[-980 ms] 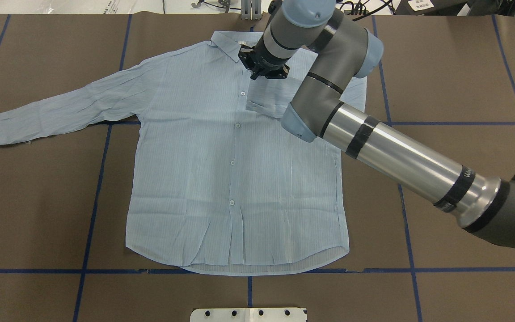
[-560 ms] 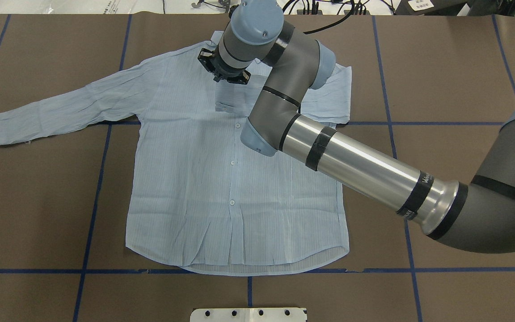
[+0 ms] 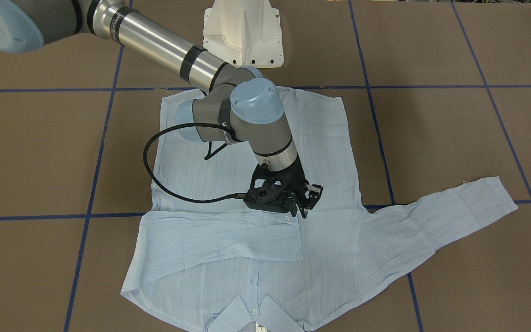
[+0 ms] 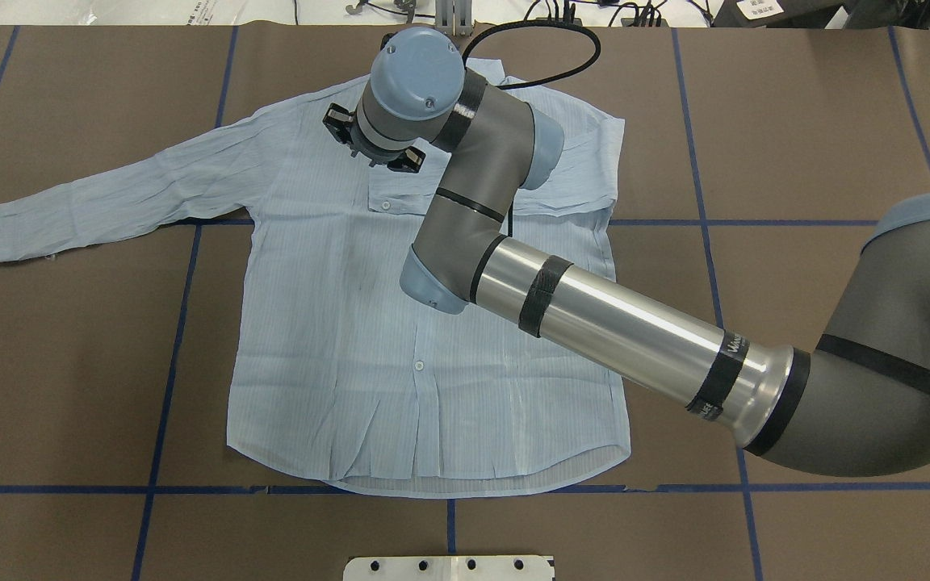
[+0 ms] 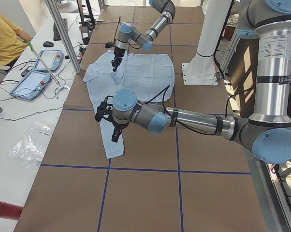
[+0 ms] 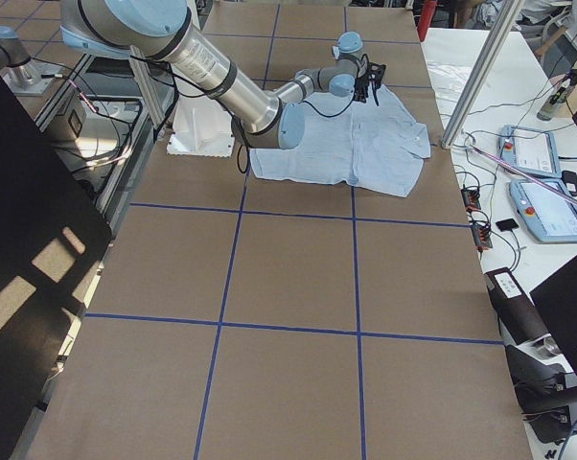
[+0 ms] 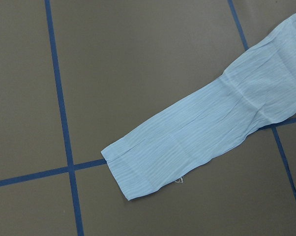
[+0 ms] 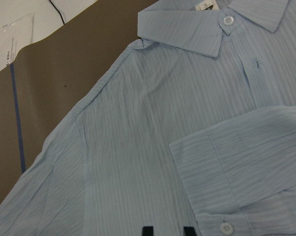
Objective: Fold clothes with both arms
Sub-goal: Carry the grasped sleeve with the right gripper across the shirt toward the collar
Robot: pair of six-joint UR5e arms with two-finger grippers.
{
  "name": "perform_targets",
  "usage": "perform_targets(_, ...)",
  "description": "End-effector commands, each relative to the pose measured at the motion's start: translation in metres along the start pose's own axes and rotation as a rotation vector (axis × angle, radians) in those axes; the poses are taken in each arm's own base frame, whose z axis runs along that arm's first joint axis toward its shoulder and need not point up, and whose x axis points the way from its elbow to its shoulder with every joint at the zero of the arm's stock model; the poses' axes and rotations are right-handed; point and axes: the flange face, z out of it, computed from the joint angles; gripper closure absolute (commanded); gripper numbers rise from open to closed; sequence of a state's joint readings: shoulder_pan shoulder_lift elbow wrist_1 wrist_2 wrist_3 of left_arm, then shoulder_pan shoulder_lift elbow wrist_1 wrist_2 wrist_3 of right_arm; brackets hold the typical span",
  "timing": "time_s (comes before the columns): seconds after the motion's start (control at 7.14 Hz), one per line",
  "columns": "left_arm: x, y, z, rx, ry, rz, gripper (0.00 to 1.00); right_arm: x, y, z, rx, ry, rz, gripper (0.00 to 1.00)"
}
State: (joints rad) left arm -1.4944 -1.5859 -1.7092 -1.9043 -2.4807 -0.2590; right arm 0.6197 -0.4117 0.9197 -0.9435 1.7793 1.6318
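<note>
The light blue shirt [image 4: 336, 339] lies flat, front up, collar at the table's far side. Its right sleeve [image 3: 219, 242] is folded across the chest, with the cuff [image 4: 388, 200] near the button line. My right gripper [image 4: 372, 149] hovers just above that cuff, jaws open. In the right wrist view its two fingertips [image 8: 147, 230] stand apart with the cuff [image 8: 236, 177] lying flat beside them. The left sleeve [image 4: 110, 198] stretches straight out. My left gripper [image 5: 114, 134] hangs over that sleeve's cuff [image 7: 138, 172]. It is open.
Brown paper with blue tape lines covers the table. The white pedestal base [image 3: 242, 32] stands behind the shirt's hem. A metal post [image 5: 63, 34], cables and pendants [image 5: 32, 82] line the far side, where a person in yellow [image 5: 5, 43] sits.
My right gripper has swept left across the chest, and the folded sleeve's cuff moved left with it, from the right of the button line to it.
</note>
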Motion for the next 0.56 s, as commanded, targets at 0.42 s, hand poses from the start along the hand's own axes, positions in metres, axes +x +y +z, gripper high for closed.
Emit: perform_targets(0.42, 0.092, -0.065, 0.147, 0.0, -0.001, -0.115, 0.0, -0.026, 0.022, -0.039, 0.017, -0.015, 0.064, 0.02)
